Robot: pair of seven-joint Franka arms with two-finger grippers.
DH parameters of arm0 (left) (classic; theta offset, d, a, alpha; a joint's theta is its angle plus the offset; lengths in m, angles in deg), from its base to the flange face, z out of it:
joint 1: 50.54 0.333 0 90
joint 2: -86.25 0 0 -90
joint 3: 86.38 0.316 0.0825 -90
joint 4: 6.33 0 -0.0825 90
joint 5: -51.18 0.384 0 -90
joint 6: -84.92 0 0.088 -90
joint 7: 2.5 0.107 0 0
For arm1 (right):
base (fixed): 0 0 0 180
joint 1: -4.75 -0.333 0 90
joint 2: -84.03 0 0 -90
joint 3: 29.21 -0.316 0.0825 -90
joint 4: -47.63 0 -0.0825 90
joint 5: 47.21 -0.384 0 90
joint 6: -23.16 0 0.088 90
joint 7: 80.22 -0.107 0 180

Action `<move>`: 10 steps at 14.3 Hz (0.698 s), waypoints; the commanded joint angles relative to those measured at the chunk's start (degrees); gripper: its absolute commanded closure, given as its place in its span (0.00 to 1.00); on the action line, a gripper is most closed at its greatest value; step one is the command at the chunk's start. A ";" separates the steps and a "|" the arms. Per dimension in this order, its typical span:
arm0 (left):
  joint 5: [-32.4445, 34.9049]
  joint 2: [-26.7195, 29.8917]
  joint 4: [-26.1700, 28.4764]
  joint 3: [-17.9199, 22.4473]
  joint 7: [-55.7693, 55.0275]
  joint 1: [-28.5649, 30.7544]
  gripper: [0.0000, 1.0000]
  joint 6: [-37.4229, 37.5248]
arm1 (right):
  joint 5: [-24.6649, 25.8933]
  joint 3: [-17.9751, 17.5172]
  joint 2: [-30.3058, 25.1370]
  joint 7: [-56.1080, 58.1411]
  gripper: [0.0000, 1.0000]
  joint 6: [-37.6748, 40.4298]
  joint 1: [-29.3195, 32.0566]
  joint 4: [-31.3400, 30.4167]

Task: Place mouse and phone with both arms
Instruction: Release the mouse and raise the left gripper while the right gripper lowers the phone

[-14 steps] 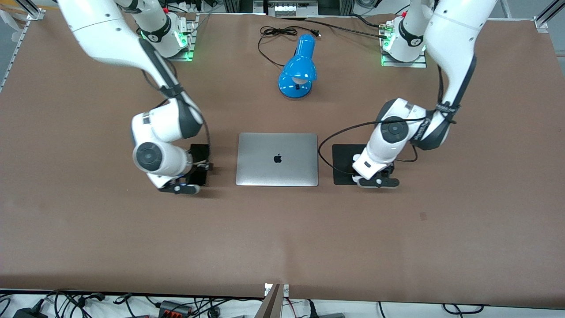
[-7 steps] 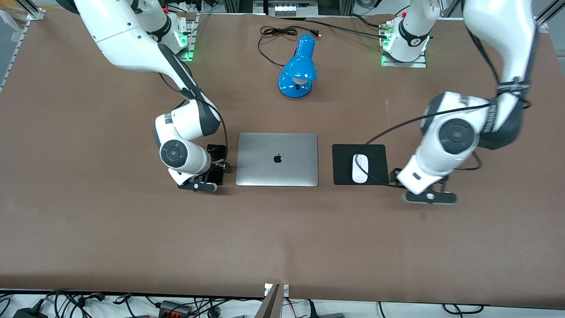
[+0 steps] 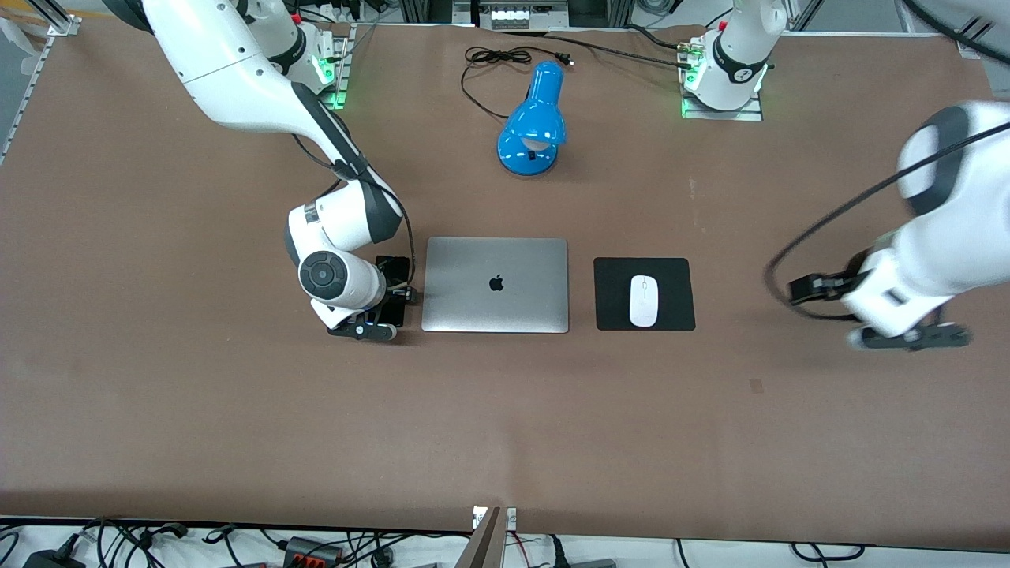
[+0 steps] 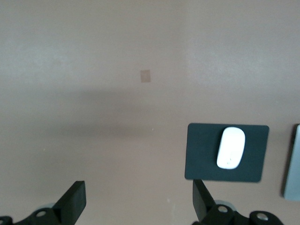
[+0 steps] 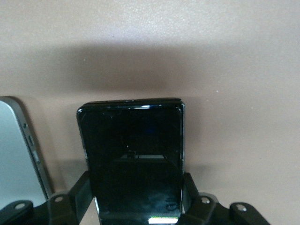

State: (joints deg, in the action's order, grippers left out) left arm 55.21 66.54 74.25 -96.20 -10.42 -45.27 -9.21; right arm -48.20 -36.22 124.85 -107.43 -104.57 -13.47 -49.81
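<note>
The white mouse (image 3: 644, 300) (image 4: 231, 147) lies on the black mouse pad (image 3: 615, 276) (image 4: 204, 154), with nothing touching it. My left gripper (image 3: 817, 288) (image 4: 136, 206) is open and empty over bare table, off toward the left arm's end from the pad. The black phone (image 3: 394, 267) (image 5: 133, 140) is beside the laptop, on the side toward the right arm's end. My right gripper (image 3: 392, 296) (image 5: 135, 194) is shut on its long edges, one finger (image 5: 79, 192) on each side. Whether the phone touches the table I cannot tell.
A closed silver laptop (image 3: 495, 284) (image 5: 18, 154) lies between phone and mouse pad. A blue desk lamp (image 3: 533, 126) with its black cord (image 3: 497, 59) lies near the robots' bases. A small tape patch (image 3: 756, 386) (image 4: 146, 75) marks the brown table nearer the camera.
The left arm has swung away from the mouse pad toward its own end of the table, uncovering the mouse there. The right gripper has carried the phone closer to the laptop.
</note>
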 commanded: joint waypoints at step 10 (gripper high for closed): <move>-6.05 4.06 -4.91 4.43 6.69 -0.15 0.00 11.43 | -0.15 0.77 -4.86 3.21 0.00 4.59 0.20 0.84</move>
State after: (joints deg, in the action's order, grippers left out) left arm 50.62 68.89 69.17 -95.73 -5.27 -43.77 1.35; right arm -48.19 -35.84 123.90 -105.50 -102.97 -13.44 -49.01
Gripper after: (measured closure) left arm 0.000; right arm 0.004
